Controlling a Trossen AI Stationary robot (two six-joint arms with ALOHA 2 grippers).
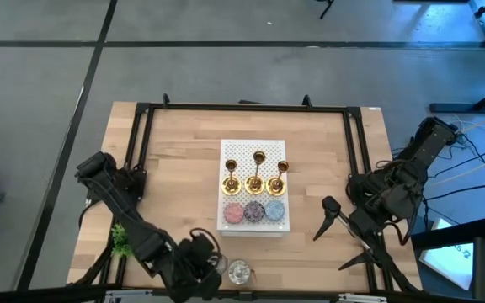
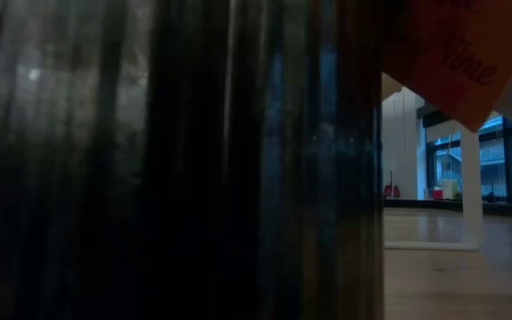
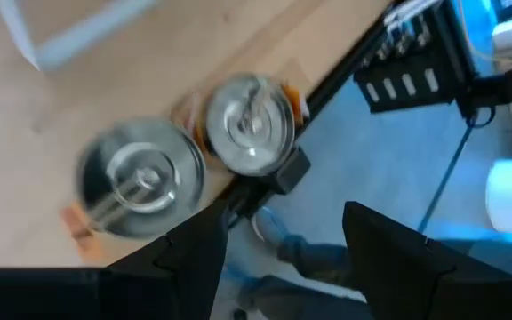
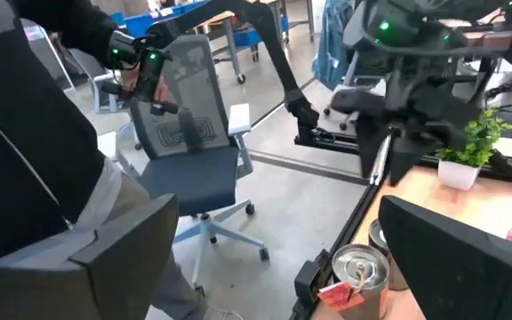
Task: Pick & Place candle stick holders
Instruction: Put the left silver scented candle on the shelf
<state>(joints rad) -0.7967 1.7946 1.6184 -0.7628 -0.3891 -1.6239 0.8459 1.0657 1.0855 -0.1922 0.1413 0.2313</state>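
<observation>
Three gold candle stick holders (image 1: 258, 177) stand upright in a row on the white pegboard tray (image 1: 253, 156), behind a pink, a purple and a blue disc. My left gripper (image 3: 284, 222) hangs open above the table's near edge, left of centre, over two silvery round pots (image 3: 140, 178) (image 3: 252, 120), with nothing between its fingers. My right gripper (image 1: 328, 252) is raised over the table's right part, wide open and empty, pointing toward the near left. In the right wrist view (image 4: 278, 213) its fingers frame the floor beyond the table's edge.
A small green plant (image 1: 119, 238) in a white pot stands at the near left corner. A black frame (image 1: 242, 108) runs around the table top. A dark thing close to the lens fills most of the low view. Bare wood lies on both sides of the tray.
</observation>
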